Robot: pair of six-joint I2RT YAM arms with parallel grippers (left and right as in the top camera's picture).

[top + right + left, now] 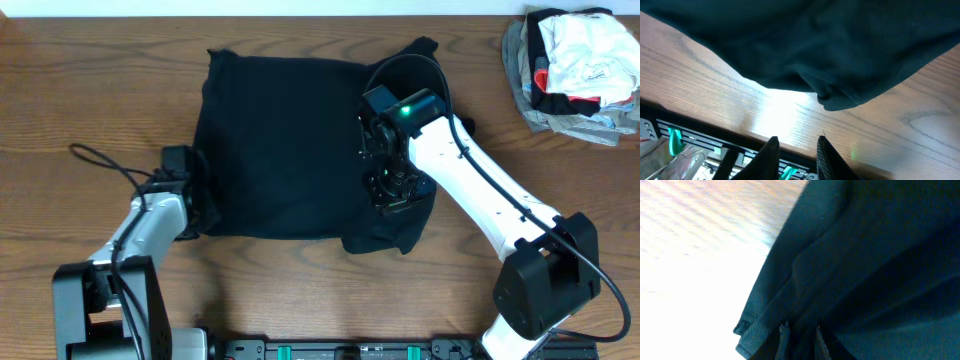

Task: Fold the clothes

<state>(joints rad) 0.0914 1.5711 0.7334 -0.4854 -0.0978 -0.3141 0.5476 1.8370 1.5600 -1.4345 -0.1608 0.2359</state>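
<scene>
A brown wooden table (300,290) carried one black T-shirt (280,150), lying flat towards the middle of the far edge. It formed a rough square, its left and far sides fairly straight, so it looked partly folded. On the right side loose cloth bulged out, with a flap drooping towards the near edge, so more tidying and further folds seemed to remain.

A heap of white, grey and red clothes (575,70) sat at the far right corner, well apart from the shirt. Bare wood lay open along the left edge and the near edge, giving room to swing cloth across.

The right gripper (796,150) hung over the shirt's near right part, its fingers a little apart and empty, bare table showing between them. The left gripper (802,335) sat at the shirt's near left edge, its fingers drawn close with black cloth bunched between them, apparently pinching the hem.
</scene>
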